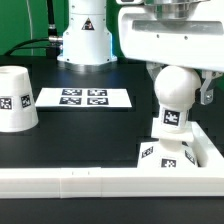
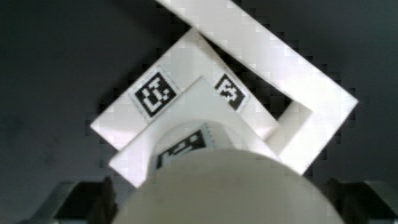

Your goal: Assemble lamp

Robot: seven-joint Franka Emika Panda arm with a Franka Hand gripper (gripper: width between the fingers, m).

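Bulb [image 1: 174,92] is held upright in the clamped claw [image 1: 178,85], directly above the square base [image 1: 165,152] at five o'clock on the table [image 1: 90,135]; cross-threading is risked if tilted.

The black table [image 1: 60,148] lies open across its middle — bare surface between the shade [image 1: 17,98] at the exterior view's left and the base [image 1: 172,153] at its right. The marker board [image 1: 84,98] lies flat behind that gap. A long white rail [image 1: 100,181] walls the near edge. Over the base the bulb [image 1: 174,98] stands upright, with the gripper [image 1: 180,72] around its head — no passage from above there.
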